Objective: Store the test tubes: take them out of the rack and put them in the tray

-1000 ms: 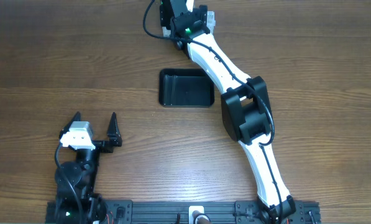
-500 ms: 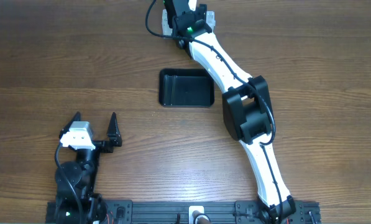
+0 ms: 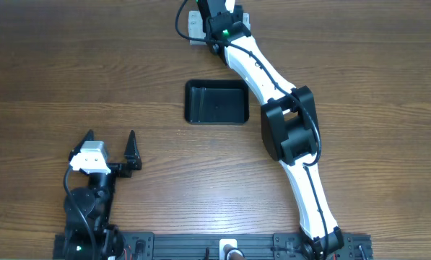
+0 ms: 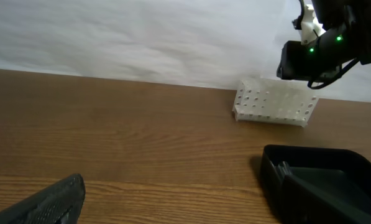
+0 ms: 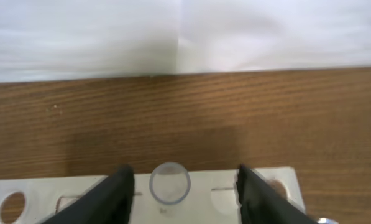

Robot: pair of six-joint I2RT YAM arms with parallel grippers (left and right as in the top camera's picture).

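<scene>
The white test tube rack (image 3: 195,27) stands at the table's far edge, also seen as a perforated white block (image 4: 275,102). One clear test tube (image 5: 169,182) stands upright in the rack (image 5: 42,193), its round mouth facing up. My right gripper (image 5: 183,172) is open just above the rack, a finger on either side of that tube with gaps between. The black tray (image 3: 216,102) lies in the middle of the table, and a clear tube lies along its left side. My left gripper (image 3: 110,139) is open near the front left, holding nothing.
A white backdrop (image 4: 141,37) rises right behind the rack. The right arm (image 3: 273,87) stretches diagonally past the tray's right side. Bare wood table (image 3: 71,65) spreads left of the tray and rack.
The right arm's wrist has shifted slightly right over the rack. The left arm has not moved.
</scene>
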